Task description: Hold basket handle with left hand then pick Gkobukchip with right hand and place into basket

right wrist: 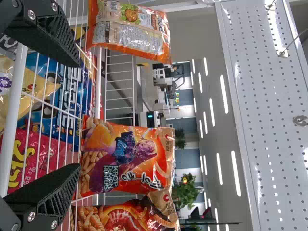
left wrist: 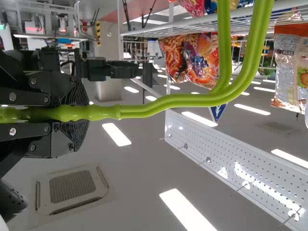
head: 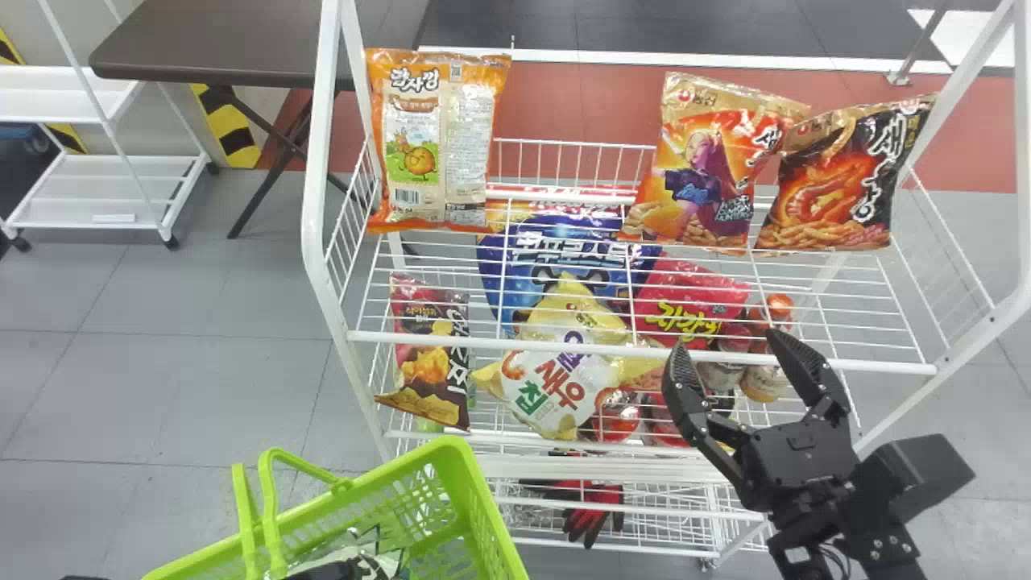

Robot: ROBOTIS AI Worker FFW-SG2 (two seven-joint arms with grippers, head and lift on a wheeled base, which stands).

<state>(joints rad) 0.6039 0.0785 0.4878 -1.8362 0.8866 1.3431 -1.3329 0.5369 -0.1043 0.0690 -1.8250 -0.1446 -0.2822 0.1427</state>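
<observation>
My left gripper (left wrist: 79, 114) has its black fingers pressed around the light green handle (head: 269, 507) of the basket. The handle reaches past my fingertips and bends away. The green basket (head: 493, 515), at the lower left of the head view, holds a white-and-green packet (head: 385, 557). My right gripper (head: 729, 348) stands in front of the white wire rack (head: 326, 161), fingers spread wide, with nothing pinched between the tips. Of the rack's upper level: an orange-and-cream bag (head: 467, 145) stands at the left, printed back and barcode facing me; at the right an orange snack bag (head: 701, 185) leans beside a black-and-orange one (head: 846, 177). Of the level beneath: a dark brown-and-red bag (head: 431, 346) stands at the left; a yellow-and-white chip bag (head: 556, 379) sits in the middle, before a large blue bag (head: 548, 242); a pink-red bag (head: 689, 302) is to the right of the blue one, near some lidded jars (head: 763, 383). I cannot tell by sight which bag is the Gkobukchip; I note only these bag positions on the rack and the packet in the basket. Lower still lies a red-and-black glove (head: 594, 503). Beyond the rack, at the left, stand a dark folding table (head: 225, 40) and a white shelf cart (head: 97, 189). Farther off, in the right wrist view: a leafy plant (right wrist: 186, 192).
</observation>
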